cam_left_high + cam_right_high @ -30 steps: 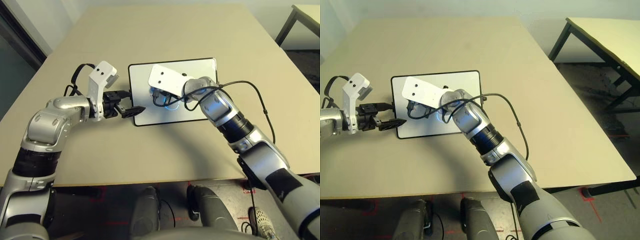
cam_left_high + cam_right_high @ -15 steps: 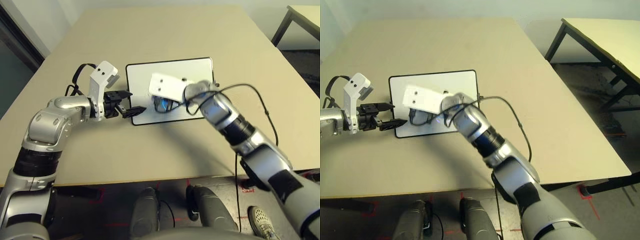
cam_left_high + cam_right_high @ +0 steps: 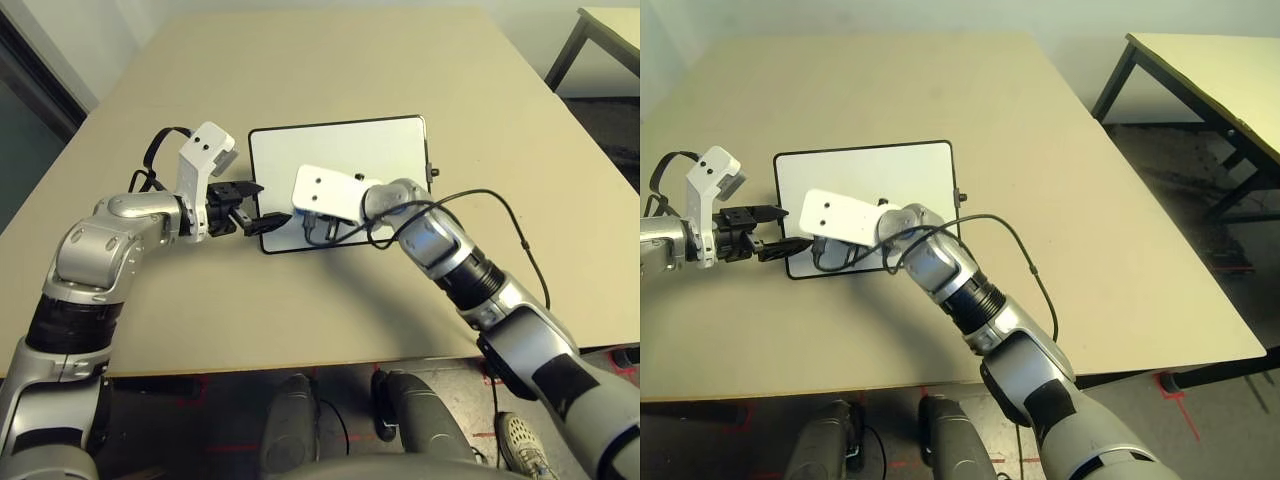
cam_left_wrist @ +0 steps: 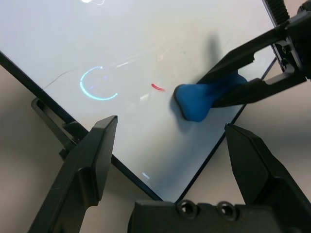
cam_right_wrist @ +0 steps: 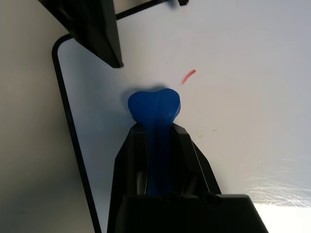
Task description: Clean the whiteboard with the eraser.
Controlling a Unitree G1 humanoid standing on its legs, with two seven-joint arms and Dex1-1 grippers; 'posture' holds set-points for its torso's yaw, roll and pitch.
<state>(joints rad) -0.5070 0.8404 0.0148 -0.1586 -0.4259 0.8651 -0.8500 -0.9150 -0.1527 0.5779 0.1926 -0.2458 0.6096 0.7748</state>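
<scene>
While right hand (image 5: 156, 126) pinches eraser (image 5: 154, 108), whiteboard (image 3: 340, 150) beneath

A bright blue eraser (image 5: 153, 108) is seen against a white whiteboard (image 5: 252, 97) edged in thin black, marked by 1 short red stroke (image 5: 188, 76). Black fingers (image 4: 90, 165) are shown over a beige table (image 3: 330, 60).

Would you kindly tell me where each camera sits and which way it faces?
Eye views: on the head, looking down at the table and whiteboard; both silver arms show.
Left wrist: along the open left hand at the board.
Right wrist: along the right hand clamping the eraser.
Both wrist views share the eraser and a red mark.
</scene>
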